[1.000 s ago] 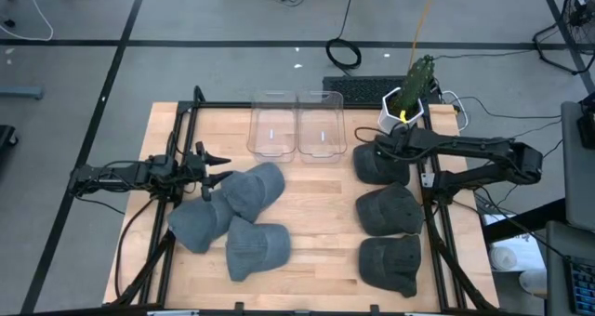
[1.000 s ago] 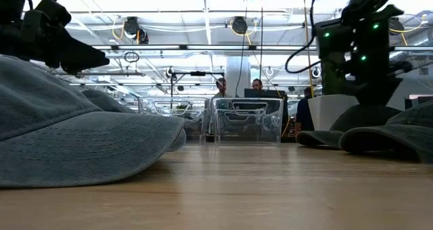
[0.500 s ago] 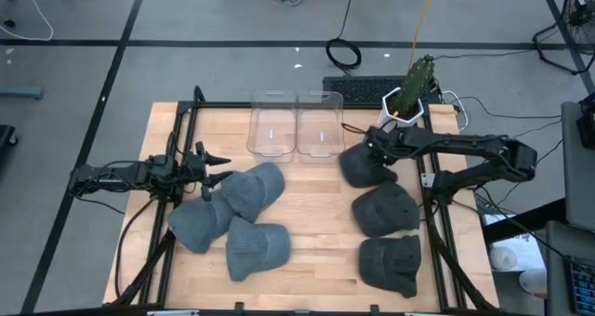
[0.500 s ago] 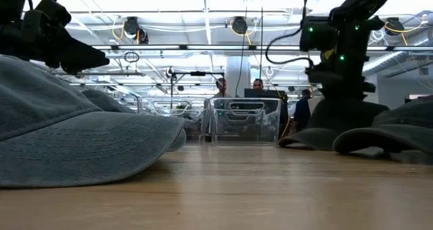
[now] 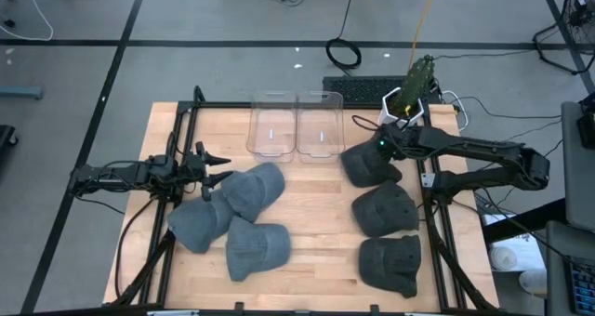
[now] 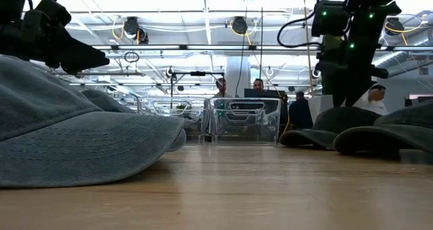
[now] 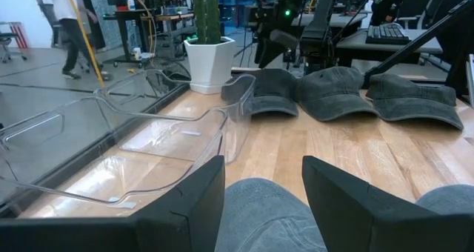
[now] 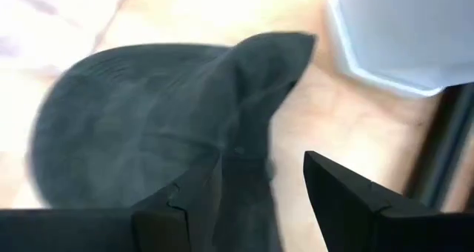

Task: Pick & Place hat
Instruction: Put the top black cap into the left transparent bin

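Dark grey hat (image 5: 368,164) lying on tabletop (image 5: 316,232) far right, beside clear bins (image 5: 297,127) | right tool (image 5: 383,149) open just above it | step: grasp | next: lower, close | left tool (image 5: 216,166) open, waiting left.

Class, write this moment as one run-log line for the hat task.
right gripper: open, over dark hat nearest bins | left gripper: open, waiting by grey hats | clear bins: no hats inside

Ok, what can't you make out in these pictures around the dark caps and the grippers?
- Right gripper over the top dark grey fabric cap: right wrist view blurred, contact unclear.
- Lighter grey denim cap: fills the low view's left, hiding the hats behind.
- Left gripper: its fingers cut off by the left wrist picture's bottom edge.
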### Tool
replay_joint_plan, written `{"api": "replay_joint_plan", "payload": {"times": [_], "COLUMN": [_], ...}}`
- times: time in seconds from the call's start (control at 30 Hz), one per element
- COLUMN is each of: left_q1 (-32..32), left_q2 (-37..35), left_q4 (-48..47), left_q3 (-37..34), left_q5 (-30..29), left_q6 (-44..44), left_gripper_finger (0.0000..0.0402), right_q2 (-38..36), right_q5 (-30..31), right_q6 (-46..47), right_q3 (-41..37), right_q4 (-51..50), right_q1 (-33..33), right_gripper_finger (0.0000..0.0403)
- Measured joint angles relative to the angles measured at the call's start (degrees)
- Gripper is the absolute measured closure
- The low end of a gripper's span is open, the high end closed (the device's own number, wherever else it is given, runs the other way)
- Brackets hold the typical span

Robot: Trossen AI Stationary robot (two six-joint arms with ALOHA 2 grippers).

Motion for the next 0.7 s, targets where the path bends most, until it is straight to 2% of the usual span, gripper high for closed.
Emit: {"api": "replay_joint_plan", "payload": {"times": [0.17, 0.3, 0.47, 0.6, 0.7], "left_q1": [0.00, 0.00, 0.03, 0.03, 0.03], "left_q2": [0.00, 0.00, 0.00, 0.00, 0.00], "left_q4": [0.00, 0.00, 0.00, 0.02, 0.00], "left_q3": [0.00, 0.00, 0.00, 0.00, 0.00], "left_q5": [0.00, 0.00, 0.00, 0.00, 0.00], "left_q6": [-0.01, 0.00, -0.01, -0.01, 0.00], "left_gripper_finger": [0.0210, 0.0210, 0.0210, 0.0210, 0.0210], "right_q2": [-2.84, -2.50, -0.22, 2.42, 4.37], "right_q5": [-5.65, -6.24, -6.08, -0.83, -0.22], "right_q6": [-1.06, -2.80, -3.04, -2.32, -1.94], "right_q3": [0.00, 0.00, 0.00, -0.56, -2.01], "right_q4": [-0.19, -0.20, -0.15, -0.13, 0.04], "right_q1": [0.53, 3.95, 7.44, 8.33, 8.16], "right_gripper_finger": [0.0222, 0.0222, 0.0222, 0.0222, 0.0222]}}
